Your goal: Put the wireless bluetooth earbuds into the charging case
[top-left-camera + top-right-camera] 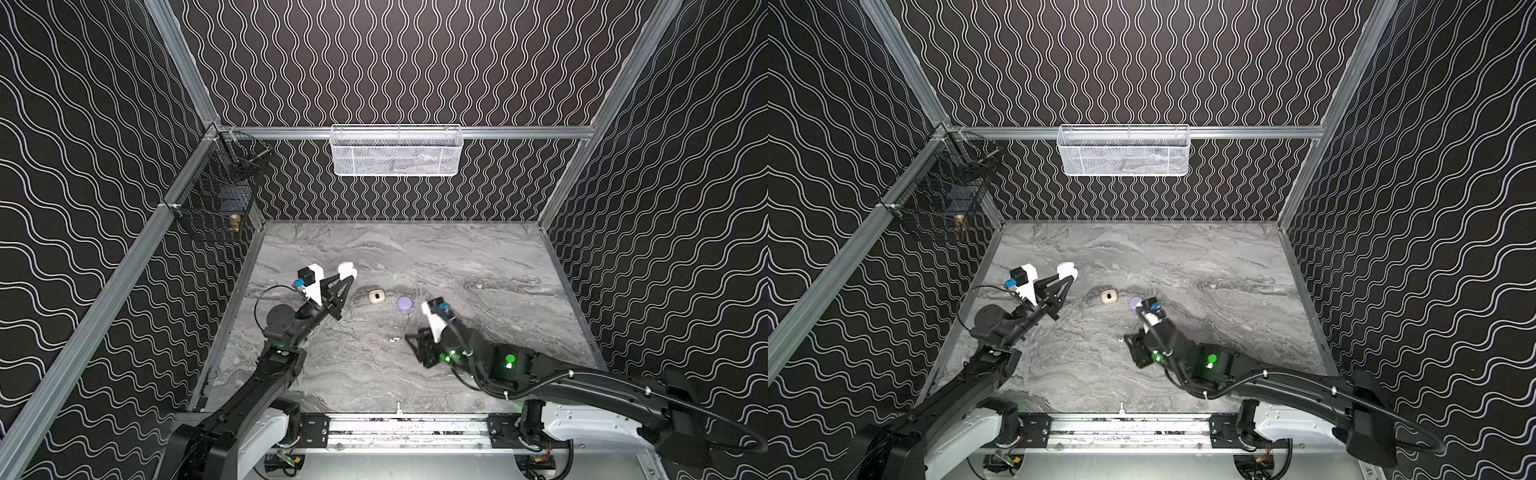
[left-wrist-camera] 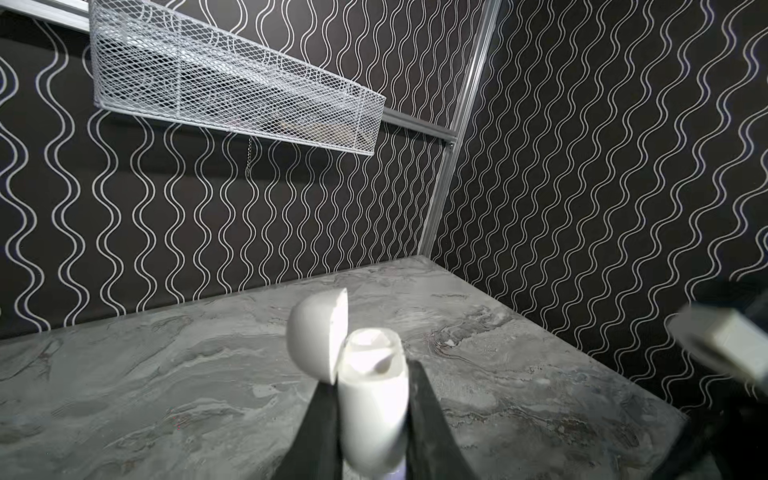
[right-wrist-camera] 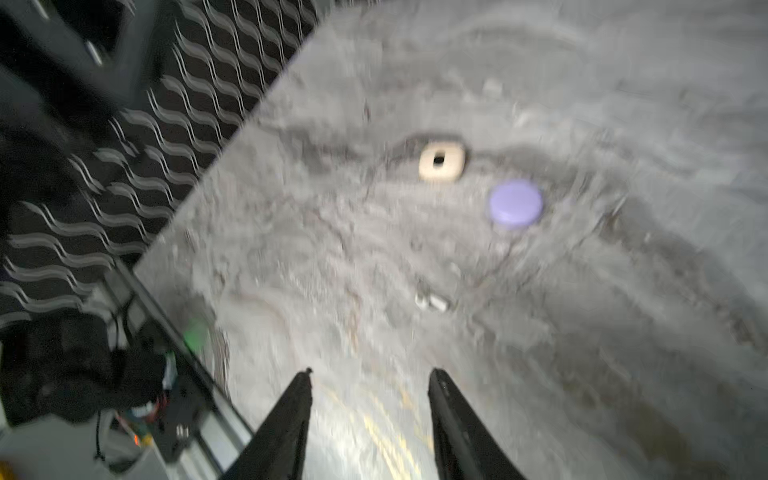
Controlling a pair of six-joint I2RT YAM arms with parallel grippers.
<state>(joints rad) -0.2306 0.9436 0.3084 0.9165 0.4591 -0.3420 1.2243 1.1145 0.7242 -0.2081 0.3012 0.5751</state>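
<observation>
white charging case (image 2: 374, 419): your left gripper (image 2: 370, 374) is clamped on its body, with the lid (image 2: 318, 332) swung open to one side.
inside that case: a white hollow shows, but you can't tell whether anything sits in it.
beige case (image 1: 376, 296): lies flat on the marble tabletop (image 1: 415, 249) with a dark slot on top, near your held case.
lavender case (image 1: 404, 303): a round disc, lid down, just beside the beige case. in a top view your right wrist camera cuts part of it off.
earbud (image 1: 392, 339): small and white, on the tabletop nearer you than those two cases and close to your right gripper. the right wrist view blurs it, so you can't tell whether it is one piece or two.
right gripper (image 3: 370, 374): jaws apart with nothing between them, well above the tabletop.
white mesh basket (image 1: 395, 149): hangs on the rear rail. something pale lies inside, and the mesh hides what.
black wire basket (image 1: 208, 199): hangs on the left rail and holds a dark block and a brass-coloured thing (image 1: 235, 223).
hard to make out: a pale speck (image 1: 478, 286) right of the lavender case and a small white bit (image 1: 398, 405) at the front edge are too small to name.
room: you have bare marble from the cases back to the rear wall and out to the right edge.
</observation>
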